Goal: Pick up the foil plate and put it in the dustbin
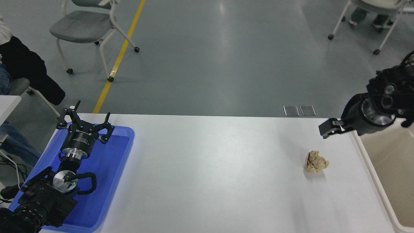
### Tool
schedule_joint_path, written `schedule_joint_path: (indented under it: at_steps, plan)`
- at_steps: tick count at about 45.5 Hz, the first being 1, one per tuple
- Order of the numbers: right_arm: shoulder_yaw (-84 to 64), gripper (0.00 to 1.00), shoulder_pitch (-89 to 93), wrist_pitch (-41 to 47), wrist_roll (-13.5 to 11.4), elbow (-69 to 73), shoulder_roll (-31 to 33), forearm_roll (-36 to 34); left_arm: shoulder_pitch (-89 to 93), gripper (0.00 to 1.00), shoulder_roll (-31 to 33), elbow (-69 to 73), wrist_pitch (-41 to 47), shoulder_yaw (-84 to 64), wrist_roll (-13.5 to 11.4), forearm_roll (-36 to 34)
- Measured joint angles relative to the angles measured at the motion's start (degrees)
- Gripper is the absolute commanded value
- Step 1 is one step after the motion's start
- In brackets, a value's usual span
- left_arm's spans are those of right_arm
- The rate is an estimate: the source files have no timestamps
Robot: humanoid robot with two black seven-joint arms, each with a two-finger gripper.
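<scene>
Foil plate is nowhere in view, perhaps already inside the large beige-cream plastic dustbin (386,181) at the white table's (213,174) right end. Above its rim, the right end effector (327,128) carries nothing; its opening is unclear. Swinging left, it might knock the small crumpled tan paper wad (317,161). The left end effector (84,121) is spread open over the shallow blue plastic tray (111,161).

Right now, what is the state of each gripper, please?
Left gripper: open, holding nothing, parked over the blue tray.
Right gripper: open or shut cannot be told; nothing visible in it.

Glossy blue plastic tray (119,168), smooth white table (207,181), crumpled tan paper wad (316,161).
</scene>
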State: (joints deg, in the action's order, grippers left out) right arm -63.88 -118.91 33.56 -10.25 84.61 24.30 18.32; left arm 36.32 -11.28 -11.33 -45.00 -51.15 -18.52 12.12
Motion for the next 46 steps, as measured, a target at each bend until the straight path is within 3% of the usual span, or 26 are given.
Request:
schedule_joint_path:
  at_steps: [13, 23, 46]
  plan:
    - [-1.6, 1.00, -5.5, 6.0, -0.2, 2.1, -13.0, -11.6, -0.1, 1.00, 0.0, 0.0, 0.0, 0.0, 0.0, 0.0]
    - [-2.0, 1.00, -7.0, 7.5, -0.3, 2.1, -18.9, -17.8, -0.1, 1.00, 0.0, 0.1, 0.0, 0.0, 0.1, 0.0]
    - [-2.6, 1.00, -11.5, 7.9, -0.2, 1.9, -19.1, -21.9, -0.1, 1.00, -0.1, 0.0, 0.0, 0.0, 0.1, 0.0]
